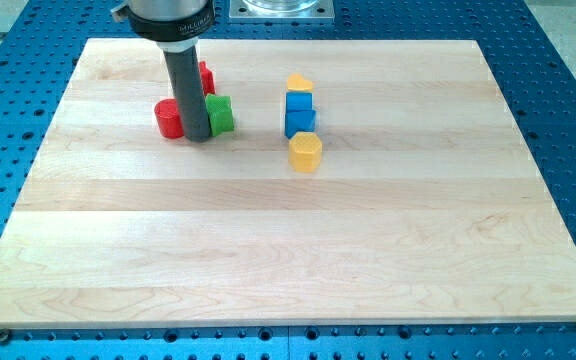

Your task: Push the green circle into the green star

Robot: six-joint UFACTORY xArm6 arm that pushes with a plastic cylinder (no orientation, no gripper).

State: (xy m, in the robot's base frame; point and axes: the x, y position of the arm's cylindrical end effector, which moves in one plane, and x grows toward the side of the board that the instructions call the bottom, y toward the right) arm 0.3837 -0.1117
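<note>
1. On the wooden counter (268, 250), my tip (199, 137) stands between a red block (169, 119) and a green block (220, 114).
2. Another red block (206, 77) lies behind the rod.
3. Toward the view's right, a yellow block (299, 83), two blue blocks (300, 112) and a yellow hexagonal block (306, 152) run top to bottom.

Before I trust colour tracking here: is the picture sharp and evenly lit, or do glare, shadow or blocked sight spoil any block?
Camera view: sharp, evenly lit, no strong glare on the wooden board; shadows faint. The rod hides part of the green block and a red block behind it; my tip sits between the green block and the front red block.
</note>
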